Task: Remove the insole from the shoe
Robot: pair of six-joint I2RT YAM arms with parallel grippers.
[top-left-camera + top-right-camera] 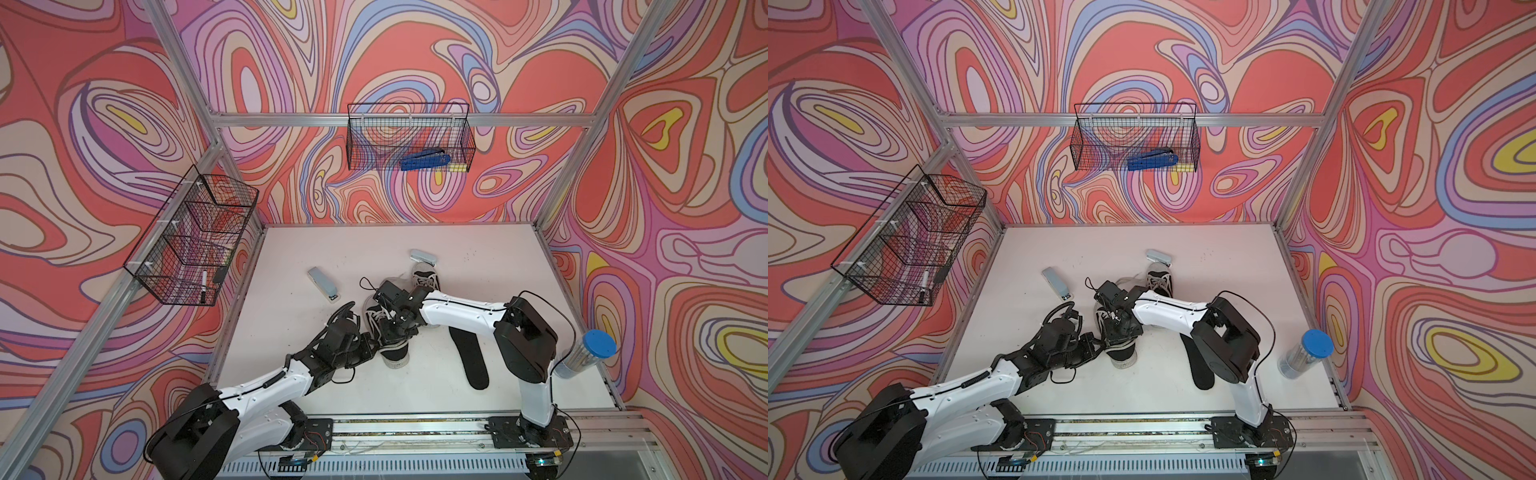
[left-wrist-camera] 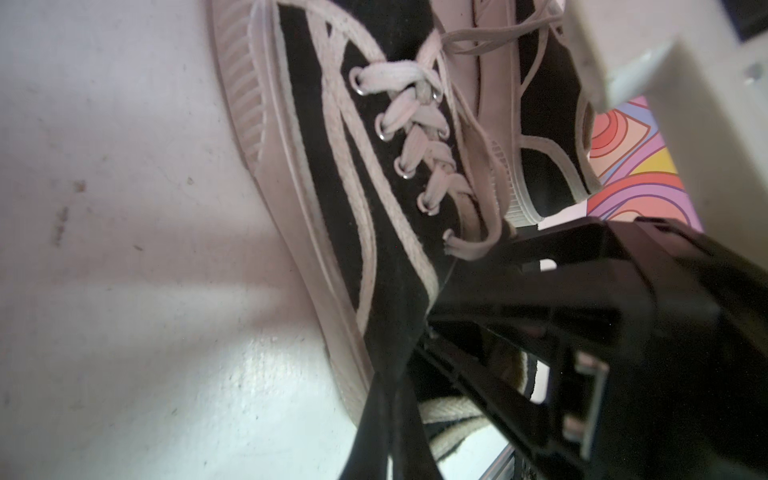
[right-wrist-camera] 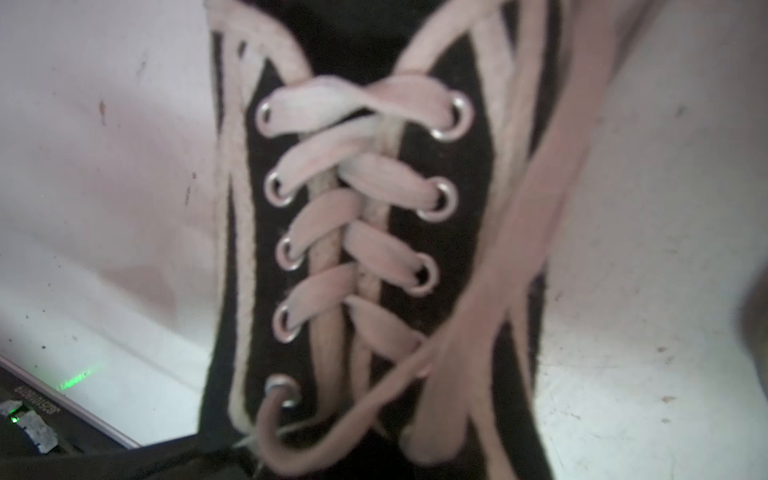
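left pincer (image 1: 372,340) and right pincer (image 1: 394,329) meet at the shoe (image 1: 397,353), an insole (image 1: 471,357) lying near.

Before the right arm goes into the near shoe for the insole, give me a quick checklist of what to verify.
1. Hold: left gripper shut on the near shoe at its collar: ok.
2. Reach: right gripper above the laces, jaws open enough: cannot tell.
3. Snag: loose lace clear of the shoe's mouth: not ok, it trails across the eyelets towards the collar.
4. Target: insole seen inside the shoe: cannot tell, the grippers hide the mouth.
5. Clutter: other insole flat on the table, apart from the shoe: ok.
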